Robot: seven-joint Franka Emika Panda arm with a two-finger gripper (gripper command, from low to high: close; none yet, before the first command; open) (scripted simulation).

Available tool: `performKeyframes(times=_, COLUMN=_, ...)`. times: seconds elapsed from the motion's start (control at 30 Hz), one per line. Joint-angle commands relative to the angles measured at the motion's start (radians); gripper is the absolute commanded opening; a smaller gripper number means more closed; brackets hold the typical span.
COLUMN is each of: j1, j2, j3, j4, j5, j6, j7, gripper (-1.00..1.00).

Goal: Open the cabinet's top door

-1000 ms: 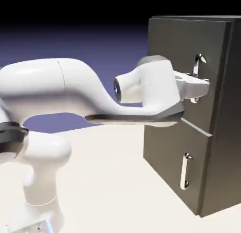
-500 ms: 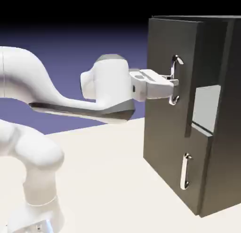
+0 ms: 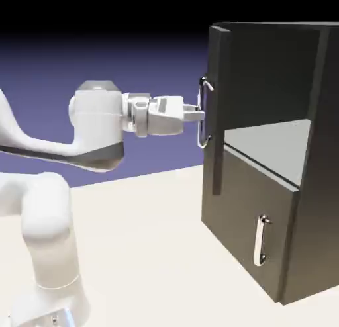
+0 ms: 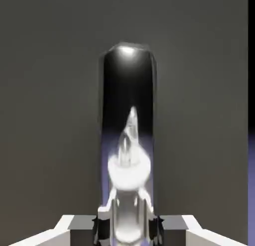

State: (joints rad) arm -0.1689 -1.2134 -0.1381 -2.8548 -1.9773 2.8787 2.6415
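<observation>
Looked pretty good for opening the cabinet [image 3: 302,232]. Had the jaws [image 3: 200,114] clamped on the long silver handle [image 3: 202,114], around the middle of the bar. Couldn't ask for a much better spot tbh, with finger room above and below. Saw the top door [image 3: 216,110] swung well out from the cabinet, grey shelf [image 3: 271,143] showing behind it, bottom door [image 3: 255,200] shut underneath. Would guess at a stiff, flat panel, light enough on its hinge, so no need to yank. Seemed like smooth, shiny metal on the bar, so might slip or twist in the grip if pulled off the arc. Would keep hold mid-bar and follow the hinge round gently.
</observation>
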Motion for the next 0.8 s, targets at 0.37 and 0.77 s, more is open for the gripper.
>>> performKeyframes(times=0.37, j1=-0.014, j2=-0.251, j3=0.186, j4=-0.151, j5=0.523, j6=-0.146, j7=-0.360, gripper=-1.00)
performKeyframes(times=0.77, j1=0.209, j2=-0.423, j3=0.573, j4=-0.162, j5=0.997, j6=-0.617, j7=-0.517, gripper=-1.00)
